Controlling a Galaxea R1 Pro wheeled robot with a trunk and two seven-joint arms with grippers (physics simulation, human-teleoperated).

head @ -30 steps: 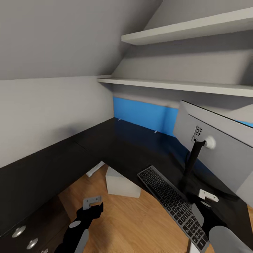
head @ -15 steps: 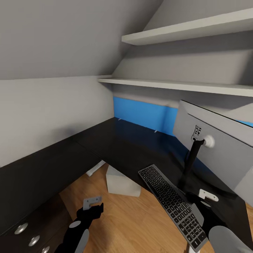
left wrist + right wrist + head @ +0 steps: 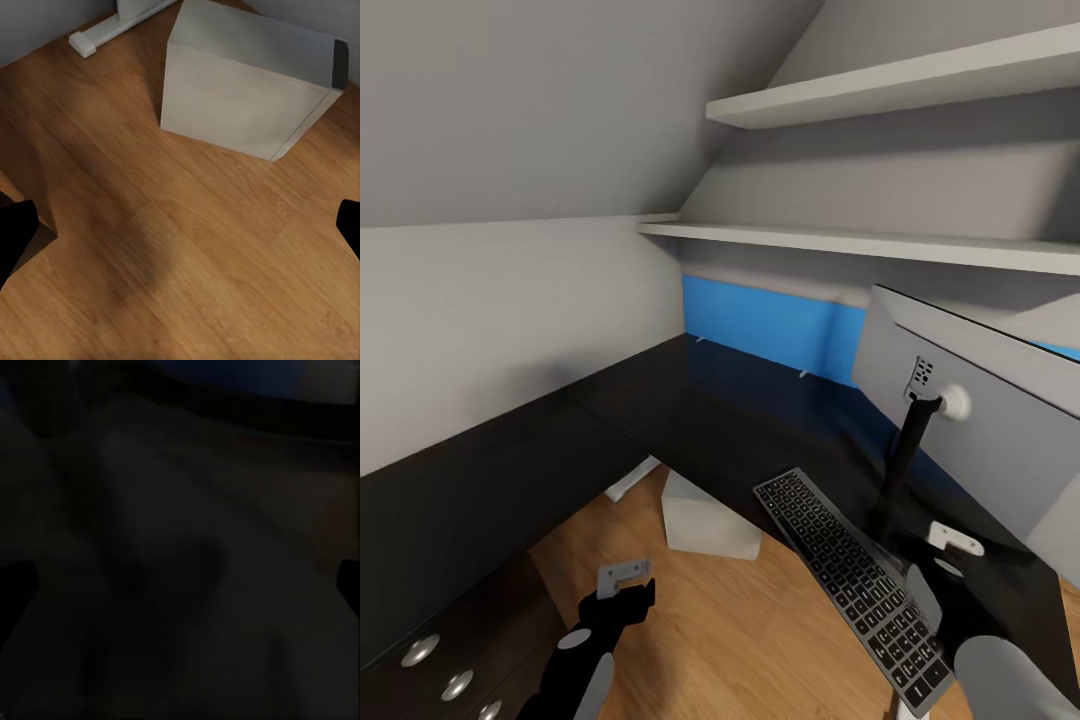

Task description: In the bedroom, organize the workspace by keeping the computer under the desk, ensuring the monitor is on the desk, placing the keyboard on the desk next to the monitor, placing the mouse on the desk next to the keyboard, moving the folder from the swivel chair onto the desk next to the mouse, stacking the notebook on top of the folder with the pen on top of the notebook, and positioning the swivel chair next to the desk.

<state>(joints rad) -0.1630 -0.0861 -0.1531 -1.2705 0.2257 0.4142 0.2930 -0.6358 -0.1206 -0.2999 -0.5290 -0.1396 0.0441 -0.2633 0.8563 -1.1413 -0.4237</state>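
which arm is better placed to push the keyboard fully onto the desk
Right. The right gripper sits over the desk beside the keyboard, which overhangs the edge. The left gripper hangs over the floor, facing the computer.

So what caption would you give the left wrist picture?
Left gripper, open, above the wood floor, facing the white-grey computer.

At my near left a black drawer unit (image 3: 455,668) shows round silver knobs (image 3: 420,649). Two pale wall shelves (image 3: 880,243) run overhead from twelve toward two o'clock.
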